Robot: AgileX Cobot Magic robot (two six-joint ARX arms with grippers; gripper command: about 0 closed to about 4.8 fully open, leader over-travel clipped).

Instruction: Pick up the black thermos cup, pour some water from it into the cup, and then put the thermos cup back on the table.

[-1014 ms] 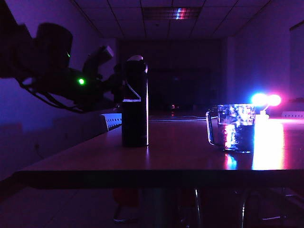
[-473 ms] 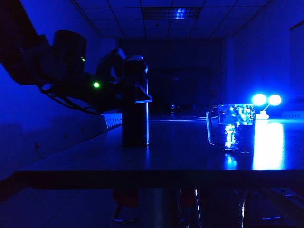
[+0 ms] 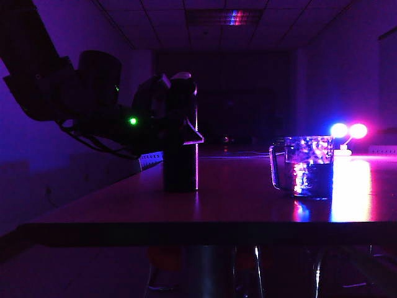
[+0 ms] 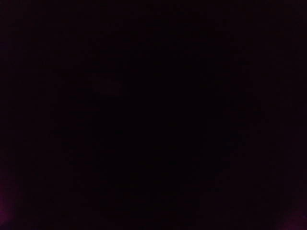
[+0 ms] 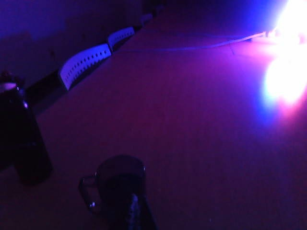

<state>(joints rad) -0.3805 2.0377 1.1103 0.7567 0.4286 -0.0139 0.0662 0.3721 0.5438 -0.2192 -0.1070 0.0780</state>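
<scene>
A dark room lit only by purple and blue glare from two bright lamps [image 3: 348,130] at the far right of a long table [image 3: 236,198]. The black thermos cup [image 3: 181,133] stands on the left half of the table, upright, its long axis vertical and its pale rounded lid tip pointing at the ceiling. Well apart to its right stands the clear glass mug [image 3: 303,166], also upright, mouth up, with its looped handle turned toward the thermos.

The left gripper [image 3: 177,118] reaches in from the left of the exterior view, level with the upper half of the thermos and overlapping its silhouette. Its fingers are spread wide; a lit finger edge shows in front of the flask just below the cap, so the jaws seem to straddle it, though the gloom hides whether any pad touches. The left wrist view is wholly black.

The right gripper [image 5: 136,213] shows only as a dim shape at the edge of its wrist view, hanging above the mug [image 5: 117,179], with the thermos [image 5: 24,139] off to one side; its fingers are closed.

The step in hand looks like the first one, grasping the thermos, which has not left the table. The next move would call for closing the fingers squarely on the body, then lifting straight up to keep it vertical until it is over the mug
</scene>
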